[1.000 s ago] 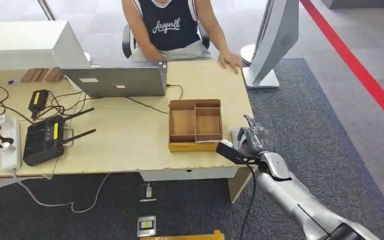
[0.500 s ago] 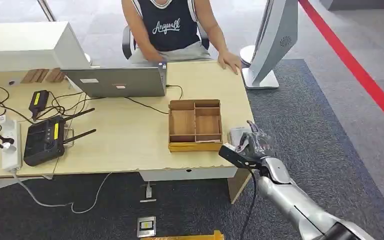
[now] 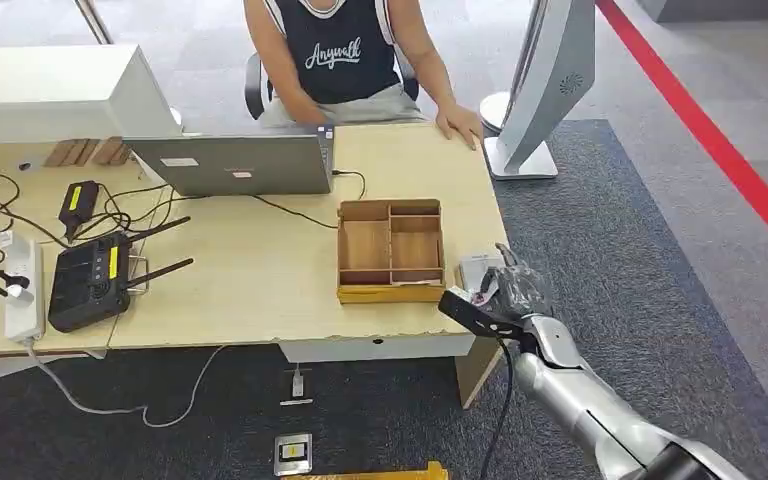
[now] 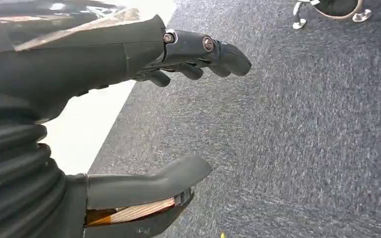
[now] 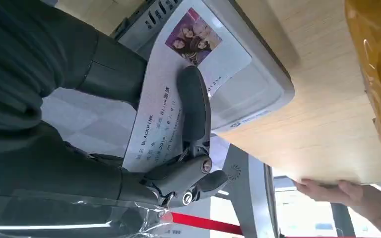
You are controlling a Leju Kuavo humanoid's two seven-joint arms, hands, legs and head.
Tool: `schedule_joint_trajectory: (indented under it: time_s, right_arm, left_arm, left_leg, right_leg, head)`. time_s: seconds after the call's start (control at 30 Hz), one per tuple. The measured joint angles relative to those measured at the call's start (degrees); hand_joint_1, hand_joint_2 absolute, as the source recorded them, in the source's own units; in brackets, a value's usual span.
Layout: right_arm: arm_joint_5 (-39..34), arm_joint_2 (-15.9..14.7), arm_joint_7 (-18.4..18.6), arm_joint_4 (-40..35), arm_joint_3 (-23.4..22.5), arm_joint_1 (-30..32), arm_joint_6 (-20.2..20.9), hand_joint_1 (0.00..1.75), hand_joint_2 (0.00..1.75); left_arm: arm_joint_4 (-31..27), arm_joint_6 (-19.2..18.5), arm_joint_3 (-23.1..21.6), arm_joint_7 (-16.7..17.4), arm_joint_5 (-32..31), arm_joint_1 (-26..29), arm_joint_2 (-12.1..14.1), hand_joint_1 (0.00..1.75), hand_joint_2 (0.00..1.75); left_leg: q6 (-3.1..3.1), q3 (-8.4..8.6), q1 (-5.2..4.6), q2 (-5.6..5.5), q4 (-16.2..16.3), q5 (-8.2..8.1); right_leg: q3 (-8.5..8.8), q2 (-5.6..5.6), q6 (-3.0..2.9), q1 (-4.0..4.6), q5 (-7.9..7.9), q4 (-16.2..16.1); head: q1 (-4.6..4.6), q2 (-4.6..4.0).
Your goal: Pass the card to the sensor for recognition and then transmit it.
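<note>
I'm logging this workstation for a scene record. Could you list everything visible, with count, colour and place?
Table: one, light wood, centre.
Card: one, white with photo, over the sensor.
Sensor: one, grey, table's right edge.
Tray: one, brown compartments, beside the sensor.
Laptop: one, grey, far side.
Router: one, black, left.
Power strip: one, white, far left.
Person: one, dark top, seated opposite.
Left hand: grey, above carpet, holding nothing.
Right hand: grey, holding the card.

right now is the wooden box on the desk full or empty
Empty. From the head view, every compartment of the wooden box shows bare wood. The card is in the right hand, beside the box.
</note>
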Motion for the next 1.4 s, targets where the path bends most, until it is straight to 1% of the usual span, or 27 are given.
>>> schedule_joint_trajectory:
  time_s: [0.27,0.43,0.5,0.6,0.8,0.93,1.23,1.3,1.4]
  right_arm:
    - [-0.83,0.02,-0.28,0.0,-0.02,-0.57,-0.61,1.75,1.75]
    - [-3.96,-0.48,-1.92,-1.82,-0.55,-1.31,-3.91,1.75,1.75]
    - [-5.0,-1.29,-1.23,-4.61,-1.14,-2.08,-4.26,1.75,1.75]
    - [-5.11,-2.49,0.65,-8.8,-1.57,-4.1,-3.74,1.75,1.75]
    - [-4.98,-3.74,1.2,-14.1,-2.08,-5.79,-3.43,1.75,1.75]
    - [-4.9,-4.24,1.09,-16.08,-2.34,-5.97,-3.8,1.75,1.75]
    - [-4.59,-5.6,1.29,-18.93,-2.95,-7.37,-5.33,1.75,1.75]
    - [-3.37,-5.62,1.27,-19.82,-2.93,-8.28,-4.81,1.75,1.75]
    - [-0.36,-4.55,0.88,-20.94,-2.38,-11.1,-2.17,1.75,1.75]
  left_arm:
    - [0.35,-0.02,0.11,-0.66,-1.47,-0.02,0.22,0.0,1.75]
    - [0.42,0.0,0.46,-0.74,-2.01,-0.02,0.37,0.0,1.75]
    - [0.46,0.02,0.61,-0.55,-2.03,0.01,0.44,0.0,1.75]
    - [0.5,0.0,0.9,-0.5,-2.06,0.0,0.5,0.0,1.75]
    - [0.72,0.0,1.03,-0.5,-2.06,-0.01,0.52,0.0,1.75]
    - [0.76,0.0,1.09,-0.74,-2.08,-0.02,0.52,0.0,1.75]
    - [0.79,-0.66,1.31,-2.95,-2.08,0.02,0.5,0.0,1.75]
    - [0.79,-0.92,1.31,-3.15,-2.08,0.01,0.5,0.0,1.75]
    - [0.79,-1.4,1.07,-3.87,-2.08,0.0,0.5,0.0,1.75]
  left_leg:
    - [0.0,0.01,0.0,0.0,0.0,0.0]
    - [0.0,-0.06,-0.01,-0.02,0.01,0.03]
    - [-0.01,-0.13,-0.01,-0.02,0.01,0.08]
    - [-0.01,-0.1,-0.02,0.0,0.01,0.07]
    - [-0.01,-0.13,0.0,-0.03,0.01,0.06]
    - [-0.01,-0.15,-0.01,-0.02,0.0,0.05]
    - [-0.01,-0.19,-0.01,-0.02,0.0,0.06]
    - [-0.01,-0.22,-0.01,-0.02,0.0,0.06]
    - [-0.02,-0.25,0.0,-0.01,0.0,0.06]
  right_leg:
    - [0.02,0.0,0.0,0.0,0.0,0.0]
    - [0.01,0.0,0.03,-0.01,0.04,0.02]
    - [-0.05,0.0,0.01,-0.02,0.07,0.03]
    - [-0.07,0.0,-0.01,-0.02,0.08,0.03]
    - [-0.09,-0.01,-0.01,-0.01,0.06,0.03]
    - [-0.12,0.0,-0.01,-0.01,0.06,0.03]
    - [-0.12,0.0,0.0,-0.01,0.06,0.04]
    - [-0.16,0.0,-0.01,-0.01,0.07,0.05]
    - [-0.2,0.01,-0.02,-0.01,0.08,0.09]
  head:
    - [0.0,0.0]
    - [0.0,0.0]
    - [-0.02,0.0]
    - [0.0,0.0]
    - [0.0,0.0]
    - [-0.02,0.0]
    - [0.0,0.0]
    - [-0.02,0.0]
    - [0.0,0.0]
